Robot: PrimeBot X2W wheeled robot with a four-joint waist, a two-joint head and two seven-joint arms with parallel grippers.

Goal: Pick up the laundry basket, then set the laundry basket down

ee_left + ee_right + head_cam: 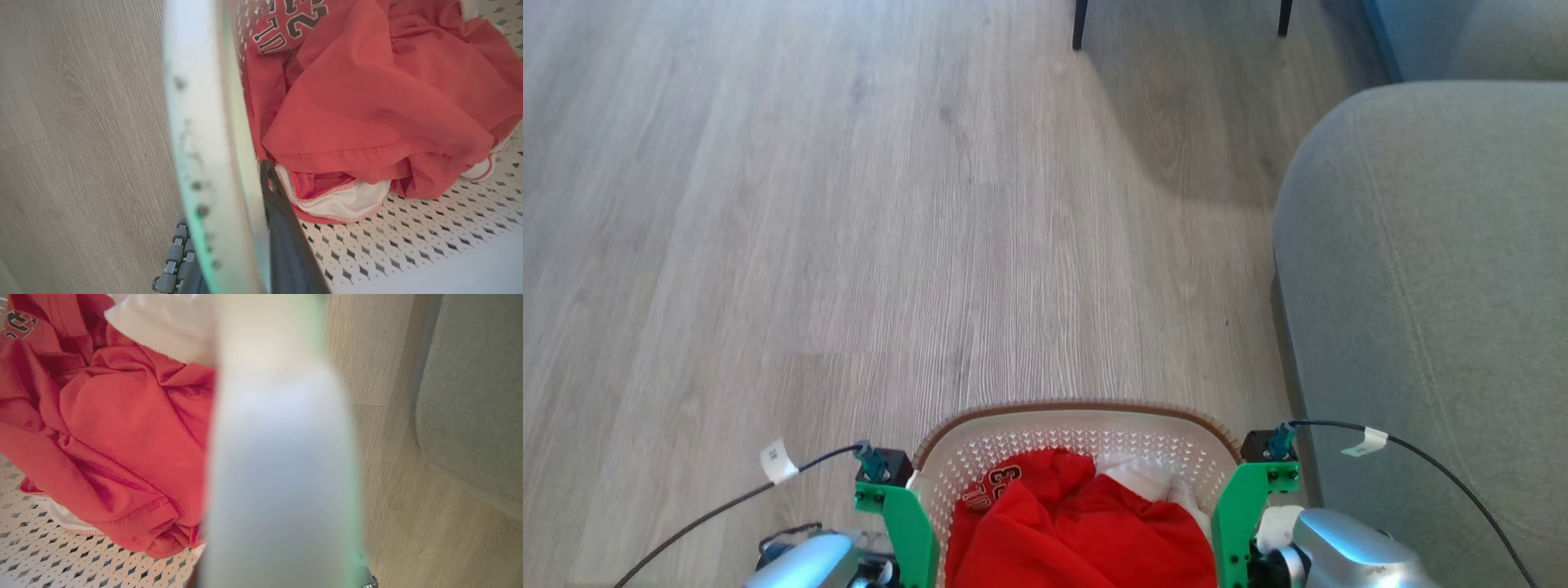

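The laundry basket [1078,412], white with perforated walls and a brown woven rim, hangs at the bottom middle of the head view between my two arms. Red clothes [1086,531] and a white piece lie inside. My left gripper [894,510] sits at its left side. In the left wrist view my left gripper [245,204] is shut on the white rim [204,122], one dark finger [282,228] inside the wall. My right gripper [1245,506] is at the basket's right side. In the right wrist view the blurred white handle [278,457] covers its fingers.
A grey sofa [1429,286] stands close on the right, almost touching my right arm. Two dark furniture legs [1080,24] rise at the far end. Pale wood floor [849,204] spreads ahead and to the left. Grey wheel rollers [173,265] show below the basket.
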